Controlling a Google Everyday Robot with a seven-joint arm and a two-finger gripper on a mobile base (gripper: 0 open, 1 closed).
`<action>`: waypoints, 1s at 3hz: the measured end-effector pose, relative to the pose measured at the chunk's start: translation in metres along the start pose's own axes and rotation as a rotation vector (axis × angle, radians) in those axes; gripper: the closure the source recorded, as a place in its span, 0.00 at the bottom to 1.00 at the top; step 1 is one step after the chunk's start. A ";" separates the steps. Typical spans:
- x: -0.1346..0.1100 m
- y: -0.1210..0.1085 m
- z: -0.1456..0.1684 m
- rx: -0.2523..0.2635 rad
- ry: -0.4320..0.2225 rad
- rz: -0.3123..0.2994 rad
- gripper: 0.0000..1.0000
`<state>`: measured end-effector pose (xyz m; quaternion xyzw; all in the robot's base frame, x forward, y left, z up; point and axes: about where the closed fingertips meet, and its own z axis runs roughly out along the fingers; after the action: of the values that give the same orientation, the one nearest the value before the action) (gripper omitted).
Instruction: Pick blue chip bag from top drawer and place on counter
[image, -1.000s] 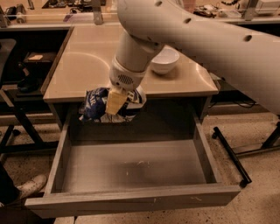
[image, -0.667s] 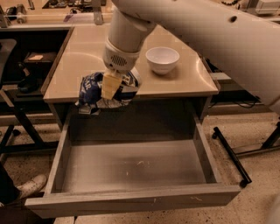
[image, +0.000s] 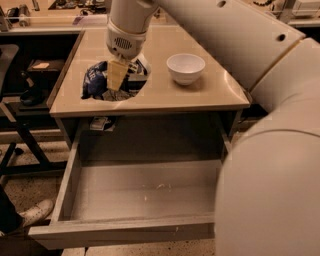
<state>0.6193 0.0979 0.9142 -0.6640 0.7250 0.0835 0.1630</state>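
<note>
The blue chip bag (image: 97, 80) is crumpled dark blue foil with white patches. It hangs over the front left part of the beige counter (image: 165, 97), held by my gripper (image: 118, 75). The pale fingers (image: 116, 76) are shut on the bag's upper middle. My large white arm reaches down from the upper right and fills the right side of the view. The top drawer (image: 140, 227) is pulled out below the counter. Its grey floor shows nothing but a few small specks.
A round white bowl (image: 185, 67) stands on the counter right of the gripper. A long cluttered shelf (image: 45, 20) runs along the back. A dark chair frame (image: 15, 110) and a shoe (image: 32, 212) are at the left on the speckled floor.
My gripper has risen with the blue chip bag from the drawer mouth to above the counter's front left and moved back over the tabletop. The drawer stays open.
</note>
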 end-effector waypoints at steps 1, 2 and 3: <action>-0.011 -0.024 0.009 -0.012 0.001 -0.007 1.00; -0.025 -0.044 0.019 -0.023 -0.007 -0.015 1.00; -0.037 -0.059 0.029 -0.024 -0.034 -0.035 1.00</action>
<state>0.6842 0.1365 0.9057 -0.6771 0.7092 0.1005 0.1688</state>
